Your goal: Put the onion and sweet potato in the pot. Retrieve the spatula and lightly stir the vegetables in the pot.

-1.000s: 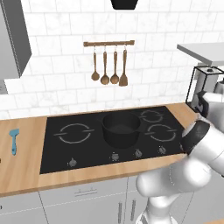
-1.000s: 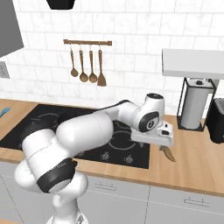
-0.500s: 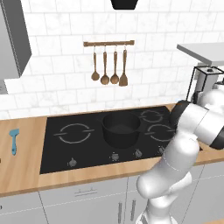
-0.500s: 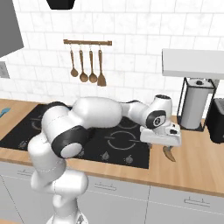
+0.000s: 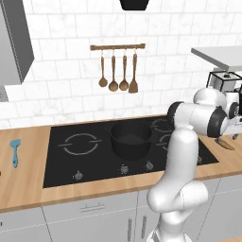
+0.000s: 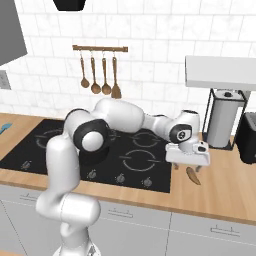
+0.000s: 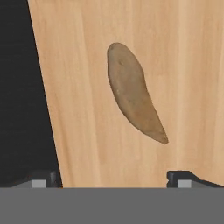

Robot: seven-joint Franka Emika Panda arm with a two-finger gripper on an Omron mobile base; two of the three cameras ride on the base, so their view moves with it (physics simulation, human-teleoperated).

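Jaws wide above the sweet potato (image 7: 133,99): brown, elongated, tapered, matte, lying on the wood-grain desk (image 7: 183,65) beside the black cooktop (image 7: 22,96) edge.

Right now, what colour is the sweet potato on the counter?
Greyish-brown; the sweet potato shows best in the hand view.

- The pot (image 5: 131,138) sits on the cooktop (image 5: 80,158), near its middle.
- The spatula (image 5: 15,152) lies on the table (image 5: 23,184), left of the cooktop and well apart from the pot.
- The sweet potato (image 6: 193,175) lies on the table to the right of the cooktop, just beside its edge.
- The end effector (image 6: 187,161) hangs over the table just behind the sweet potato.
- A rail of spoons (image 5: 118,71) hangs on the wall behind the cooktop.
- A paper-towel stand (image 6: 222,120) stands on the table at the far right, under a shelf (image 6: 220,70).
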